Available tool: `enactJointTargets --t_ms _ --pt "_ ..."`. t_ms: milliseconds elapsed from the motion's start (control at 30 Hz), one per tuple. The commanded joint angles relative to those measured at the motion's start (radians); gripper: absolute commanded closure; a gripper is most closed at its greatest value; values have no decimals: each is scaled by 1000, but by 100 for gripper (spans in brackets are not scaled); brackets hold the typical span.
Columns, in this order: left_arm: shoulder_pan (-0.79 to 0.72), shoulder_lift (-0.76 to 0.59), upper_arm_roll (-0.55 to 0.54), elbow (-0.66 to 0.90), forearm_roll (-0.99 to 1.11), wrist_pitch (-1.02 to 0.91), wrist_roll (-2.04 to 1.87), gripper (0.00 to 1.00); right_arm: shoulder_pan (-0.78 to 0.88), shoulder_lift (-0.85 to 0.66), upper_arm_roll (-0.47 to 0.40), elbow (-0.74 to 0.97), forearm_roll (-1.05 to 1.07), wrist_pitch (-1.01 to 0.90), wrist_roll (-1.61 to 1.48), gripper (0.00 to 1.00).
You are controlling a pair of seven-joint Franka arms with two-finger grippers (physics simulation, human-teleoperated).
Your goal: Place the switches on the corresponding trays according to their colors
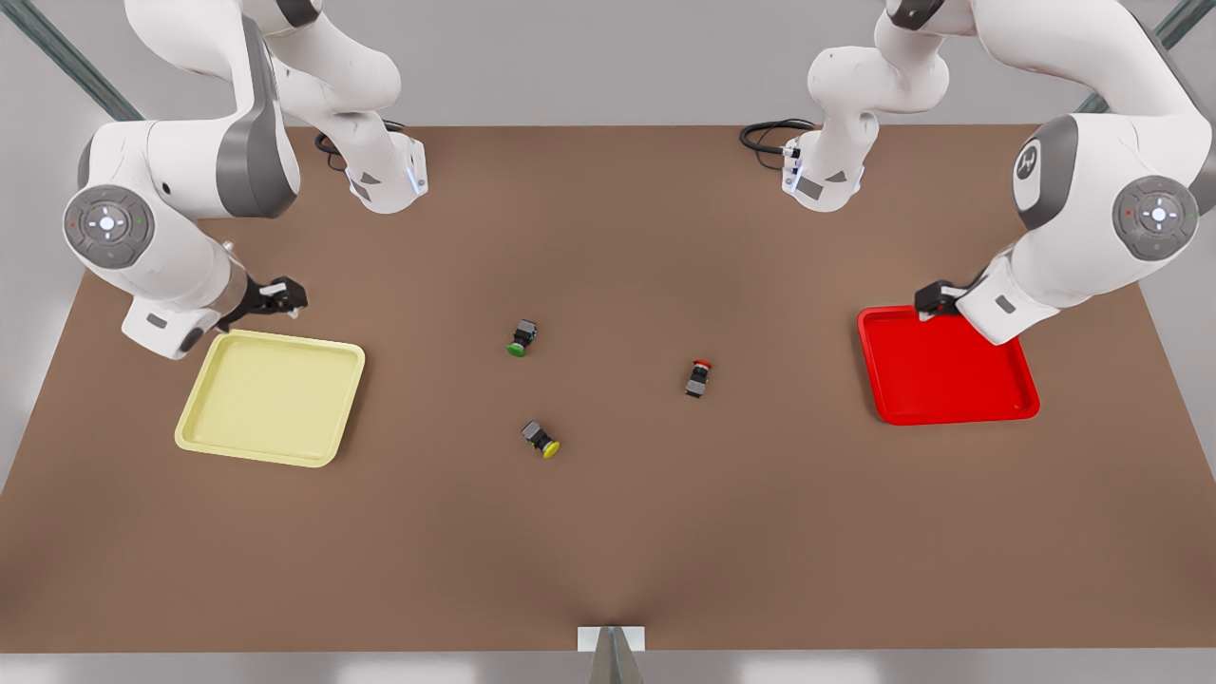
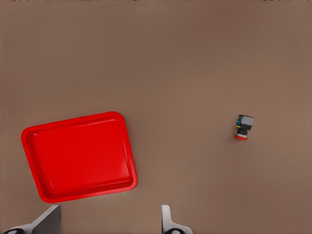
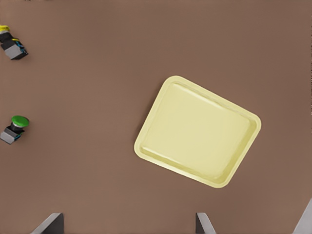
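Front view: the left claw (image 1: 936,301) hangs released above the red tray (image 1: 950,375), the right claw (image 1: 275,296) released beside the yellow tray (image 1: 271,397). On the desk (image 1: 608,532), take the red switch (image 1: 699,377) and the yellow switch (image 1: 541,438) by their bodies; leave the green switch (image 1: 521,338).

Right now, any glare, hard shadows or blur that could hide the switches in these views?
Front view: even, soft light; the red-capped switch, yellow-capped switch and green-capped switch cast only faint shadows on the matte brown table. Left wrist view: no glare on the red tray. Right wrist view: the pale yellow tray reads flat.
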Motion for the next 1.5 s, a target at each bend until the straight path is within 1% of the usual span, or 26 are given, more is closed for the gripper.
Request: enactJointTargets --t_ms 0,67,100,200,267,333,367,433,500,533,600,633,700,733,800,867,900,1000,1067,1233,1300,1400,1467 --pt "1 0 0 1 0 34 -31 0 -2 -1 -1 -1 2 50 -79 0" --pt "-3 3 0 -16 0 34 -26 0 1 0 -2 -1 1 50 -77 0" --pt "-35 20 -1 -19 -1 34 -28 0 3 0 -2 -1 1 52 -79 0" --pt "-233 150 -1 -15 -3 54 -32 0 47 33 -2 3 -5 55 -91 0" --pt "-305 231 -3 -13 -4 120 -34 0 82 66 -2 -4 -2 56 -79 0" --pt "-373 343 -3 -15 -69 272 -35 0 161 174 -2 3 -21 63 -76 0" --pt "-384 378 -6 -13 -102 327 -34 0 191 207 -2 0 -21 144 -41 0" --pt "-420 467 -8 -13 -104 481 -35 0 253 283 -2 -1 -13 190 -10 0" --pt "-430 495 -9 -16 -120 540 -80 0 293 347 -2 -1 -14 265 -1 0" --pt "-430 506 -9 -18 -129 566 -80 0 308 373 -2 1 -14 273 4 0" --pt "-451 509 -9 -96 -133 686 -83 0 336 421 -2 -4 -14 345 18 0" --pt "-456 509 -9 -105 -136 708 -112 0 349 436 -4 -4 -13 371 38 0" --pt "-482 501 -8 -177 -138 761 -144 0 375 476 -2 -4 -8 448 44 0" --pt "-483 481 -8 -242 -133 818 -137 0 406 500 -2 -4 -8 517 38 0" --pt "-482 451 -8 -369 -120 974 -132 0 415 539 -2 -13 -8 632 38 0" --pt "-482 440 -6 -420 -118 961 -129 0 415 570 -2 -14 -7 741 44 0" --pt "-482 434 -6 -420 -118 929 -270 0 417 579 -2 -14 -7 785 48 0" --pt "-480 432 -6 -420 -118 915 -293 0 452 611 -2 -16 -5 882 51 0" --pt "-482 432 -6 -450 -116 915 -291 0 460 616 -2 -36 2 923 51 0" --pt "-482 435 -5 -467 -115 930 -291 0 455 614 -2 -74 16 929 51 0" --pt "-482 440 -5 -467 -115 964 -288 0 454 614 -19 -96 18 929 56 0" --pt "-482 452 -5 -469 -103 974 -284 0 454 611 -27 -114 19 925 171 0" --pt "-482 458 -5 -467 -103 974 -285 0 454 613 -27 -113 21 926 171 0"
